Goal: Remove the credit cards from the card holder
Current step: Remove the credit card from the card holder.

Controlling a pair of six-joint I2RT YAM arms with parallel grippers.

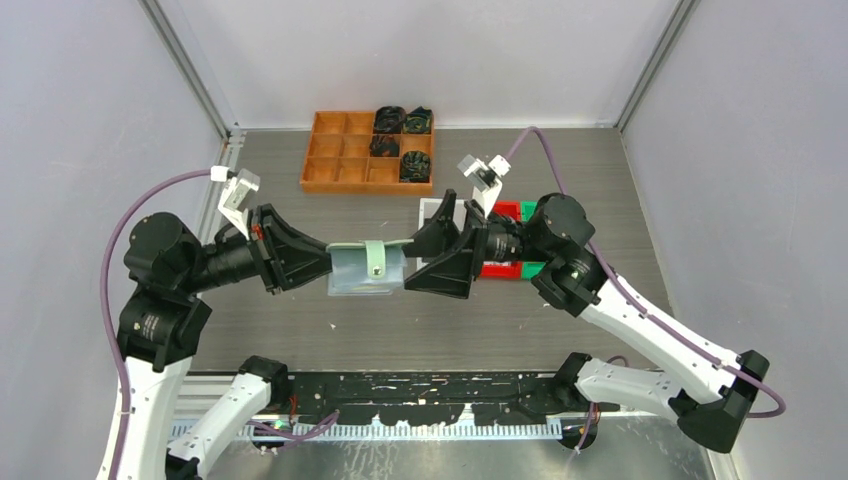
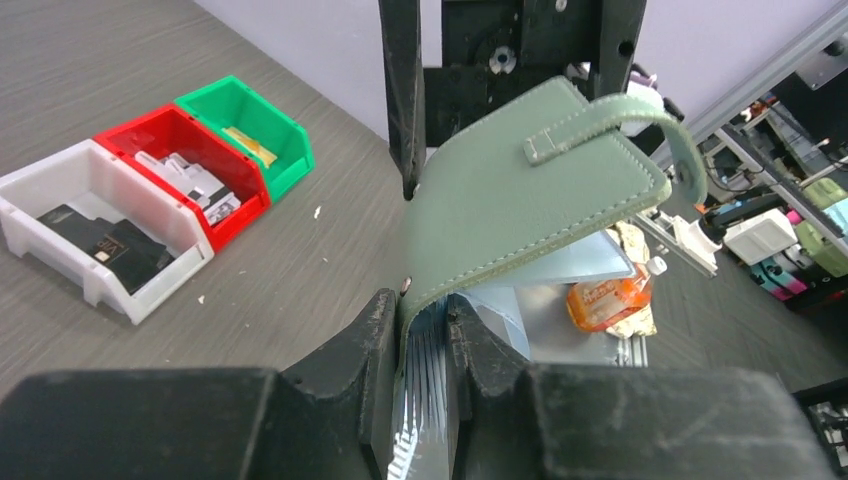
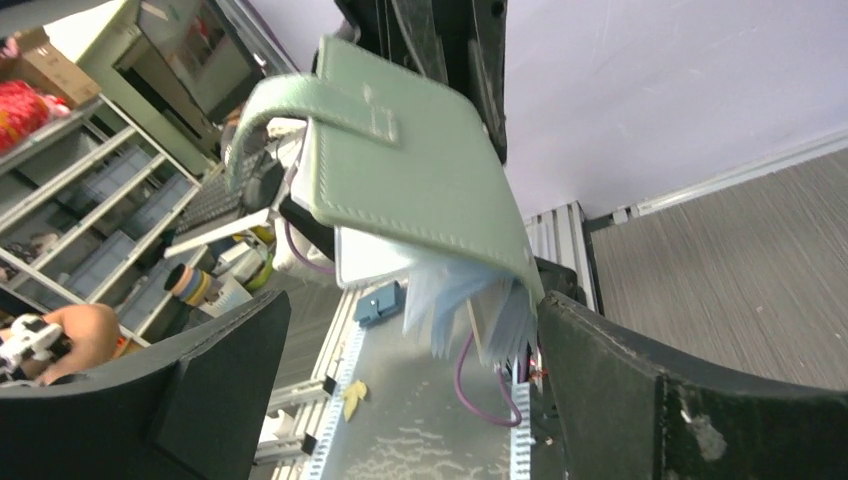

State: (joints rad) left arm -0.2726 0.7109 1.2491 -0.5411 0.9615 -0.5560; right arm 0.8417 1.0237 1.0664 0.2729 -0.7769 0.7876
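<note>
The pale sage-green card holder (image 1: 366, 265) hangs in the air between my two arms, its tab strap looped over the top. My left gripper (image 1: 322, 264) is shut on its left edge; in the left wrist view (image 2: 428, 335) the fingers pinch the cover (image 2: 520, 190) and the light blue pockets. My right gripper (image 1: 418, 260) is open around the holder's right end. In the right wrist view (image 3: 410, 345) the holder (image 3: 420, 170) and its pockets (image 3: 470, 300) hang between the spread fingers, close to the right finger (image 3: 640, 390). A dark card (image 2: 100, 245) lies in the white bin.
The white bin (image 2: 60, 175), red bin (image 2: 130, 135) and green bin (image 2: 215, 95) stand in a row on the table, behind the right gripper in the top view (image 1: 505, 210). An orange tray (image 1: 345, 150) with black coiled items stands at the back.
</note>
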